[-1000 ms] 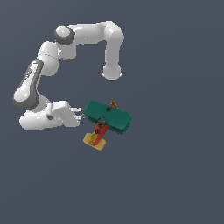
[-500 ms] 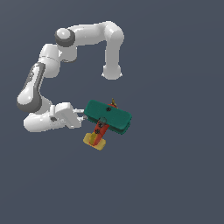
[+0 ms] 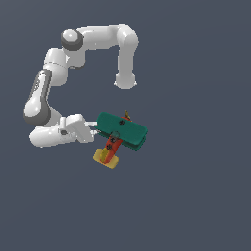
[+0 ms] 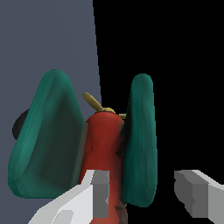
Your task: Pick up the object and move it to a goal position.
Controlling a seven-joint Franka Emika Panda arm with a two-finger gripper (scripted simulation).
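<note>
Dark grey floor surrounds the toy biplane (image 3: 120, 134), its tail cropped in the wrist view. Gripper (image 4: 144, 194) fingers straddle one teal wing; contact unclear, no markings legible.

arm: I see it folded low | gripper (image 3: 96, 129): fingers spread, straddling one wing of the biplane (image 3: 120, 132)

place: simulated scene | evidence: flat grey floor (image 3: 196, 196), rendered arm (image 3: 98, 41)
</note>
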